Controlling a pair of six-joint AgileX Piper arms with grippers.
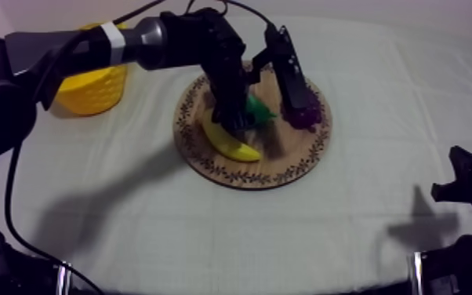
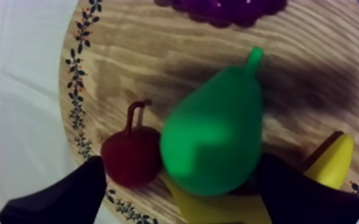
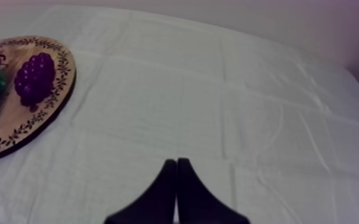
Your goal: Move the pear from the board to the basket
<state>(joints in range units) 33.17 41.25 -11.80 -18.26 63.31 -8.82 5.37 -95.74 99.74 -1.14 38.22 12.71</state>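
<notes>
1. The pear [image 2: 214, 137] lies on the round wooden board [image 2: 134, 53]. Its long axis runs from the left gripper [image 2: 180, 159] toward the bunch of grapes [image 2: 223, 9], with the stem toward the grapes and the broad end nearest the gripper.
2. That gripper is spread wide, one black finger at each side of the pear's broad end, and has not closed on it.
3. A small red fruit [image 2: 131, 156] sits just beside the pear, also inside the gap between the fingers. The banana [image 2: 331, 164] passes under the pear's broad end, and its tip pokes out beside the other finger.
4. From above, the left arm reaches in from the upper left over the board. The yellow basket [image 1: 94, 86] stands off the board at the table's left, well apart from the pear.
5. The right wrist view catches the pear side-on, below the red fruit and left of the grapes. The right gripper [image 3: 176, 162] has its fingers pressed together in a narrow wedge over the bare cloth [image 3: 217, 89], well away from the board.
</notes>
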